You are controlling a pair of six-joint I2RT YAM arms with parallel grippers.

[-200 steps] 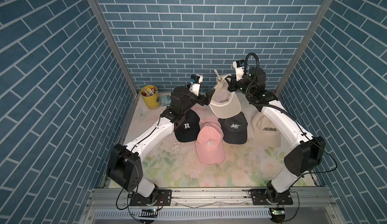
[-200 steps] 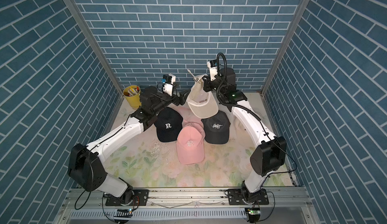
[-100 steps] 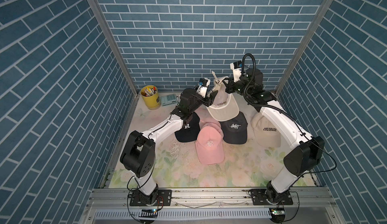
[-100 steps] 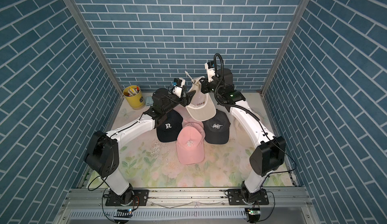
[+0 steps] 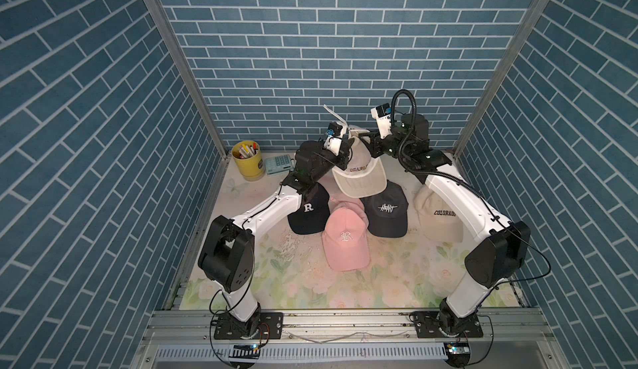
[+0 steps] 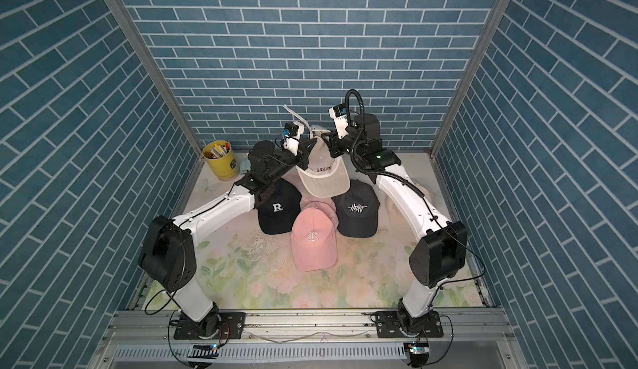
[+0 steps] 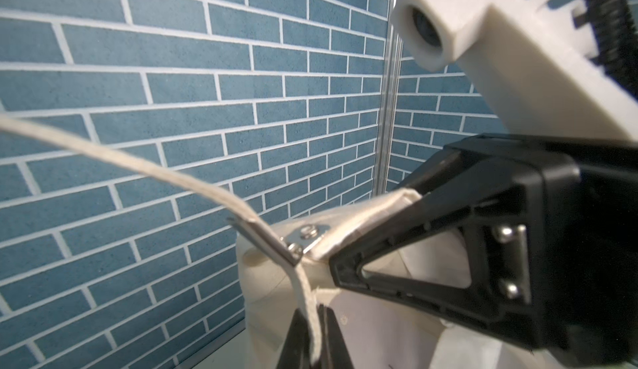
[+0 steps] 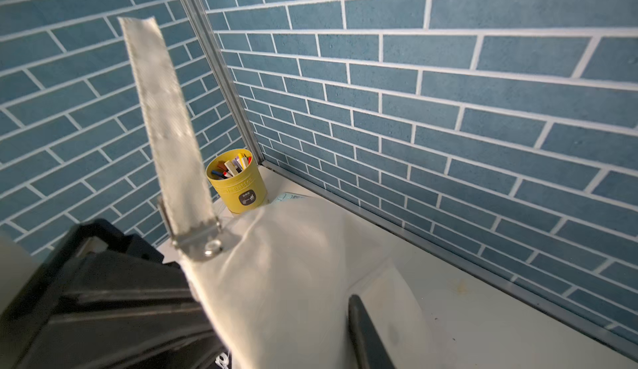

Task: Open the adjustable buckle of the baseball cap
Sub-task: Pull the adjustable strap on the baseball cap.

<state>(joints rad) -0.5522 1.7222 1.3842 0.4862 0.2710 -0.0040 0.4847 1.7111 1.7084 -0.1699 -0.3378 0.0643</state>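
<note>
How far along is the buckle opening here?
Done: cap lifted off the table, buckle exposed. In hand: left gripper shut on the strap near the buckle; right gripper at the band beside it, grip unclear. Left: strap is threaded through the buckle, so it needs pulling free.

- The cream baseball cap (image 5: 359, 174) is held up off the table near the back wall, brim drooped toward the front and lettering upright.
- Its silver metal buckle (image 7: 303, 243) is sat at the cap's rear, flap tilted up.
- The cream strap (image 8: 165, 125) is threaded through it, tail stuck up in the air.
</note>
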